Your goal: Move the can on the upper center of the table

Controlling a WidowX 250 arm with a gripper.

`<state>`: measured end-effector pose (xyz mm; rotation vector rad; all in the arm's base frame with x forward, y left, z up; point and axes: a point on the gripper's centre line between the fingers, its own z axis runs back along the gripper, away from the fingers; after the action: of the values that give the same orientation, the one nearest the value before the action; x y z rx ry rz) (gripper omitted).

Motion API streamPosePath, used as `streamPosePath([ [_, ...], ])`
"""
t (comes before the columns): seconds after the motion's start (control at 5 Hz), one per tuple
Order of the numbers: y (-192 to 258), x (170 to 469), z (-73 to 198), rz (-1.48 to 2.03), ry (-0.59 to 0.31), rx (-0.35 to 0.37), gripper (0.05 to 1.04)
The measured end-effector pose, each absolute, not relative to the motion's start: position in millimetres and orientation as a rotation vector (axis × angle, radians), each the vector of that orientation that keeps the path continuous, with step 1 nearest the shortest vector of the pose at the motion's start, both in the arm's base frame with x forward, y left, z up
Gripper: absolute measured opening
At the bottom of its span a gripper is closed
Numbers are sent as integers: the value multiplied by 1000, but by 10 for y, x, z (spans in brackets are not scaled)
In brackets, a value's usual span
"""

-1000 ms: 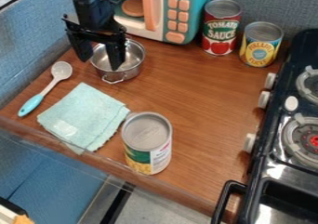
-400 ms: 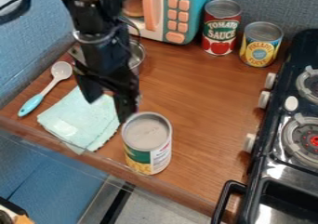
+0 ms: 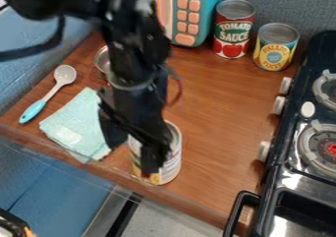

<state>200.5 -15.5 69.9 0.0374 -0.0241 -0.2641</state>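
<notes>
Over the front left of the wooden table hangs my gripper (image 3: 134, 150), open, with its two fingers apart. One finger covers the middle of the can (image 3: 172, 162), and the other is to the can's left, over the cloth's right edge. The can stands upright near the table's front edge, its silver lid and green and white label partly hidden behind the gripper. Whether the gripper touches it, I cannot tell.
A light blue cloth (image 3: 75, 125) and a spoon (image 3: 51, 93) lie left. The metal pot (image 3: 102, 60) is mostly behind the arm. At the back stand a toy microwave (image 3: 200, 14), a red can (image 3: 233, 32) and a yellow can (image 3: 275, 49); a stove (image 3: 295, 155) is right.
From above the pot, my gripper has come forward and right across the cloth to the can. The can has stayed in place.
</notes>
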Motion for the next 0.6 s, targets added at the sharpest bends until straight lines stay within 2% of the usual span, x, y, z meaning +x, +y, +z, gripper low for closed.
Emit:
streamPosePath([
  [0.4, -143, 1935, 356, -194, 121, 22, 1000],
  [0.6, -34, 2032, 217, -152, 165, 26, 1000],
])
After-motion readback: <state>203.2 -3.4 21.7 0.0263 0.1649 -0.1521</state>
